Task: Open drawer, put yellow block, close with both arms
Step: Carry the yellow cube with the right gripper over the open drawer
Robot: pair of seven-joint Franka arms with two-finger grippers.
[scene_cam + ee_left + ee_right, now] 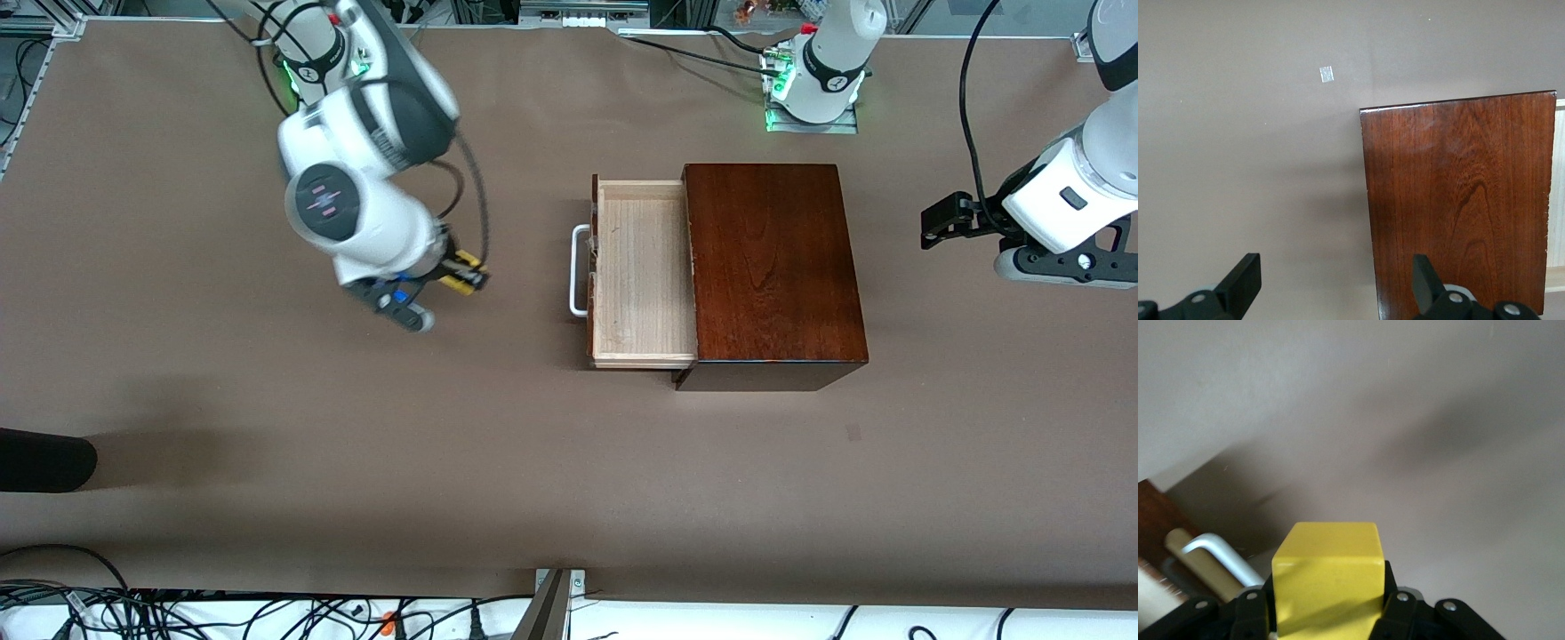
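Note:
The reddish-brown box [773, 267] stands mid-table with its drawer [642, 267] pulled out toward the right arm's end; the pale tray is empty and its white handle [578, 271] points that way. My right gripper [462, 277] is shut on the yellow block [466, 272] and holds it over the bare table in front of the drawer. In the right wrist view the block [1328, 577] sits between the fingers, with the handle [1218, 553] close by. My left gripper [932, 229] waits, open and empty, over the table at the box's closed end; the left wrist view shows the box top [1458, 200].
A dark object [44, 462] lies at the table's edge at the right arm's end, nearer the camera. A small pale patch [1327, 74] marks the brown table cover [356, 462]. Cables run along the table's near edge.

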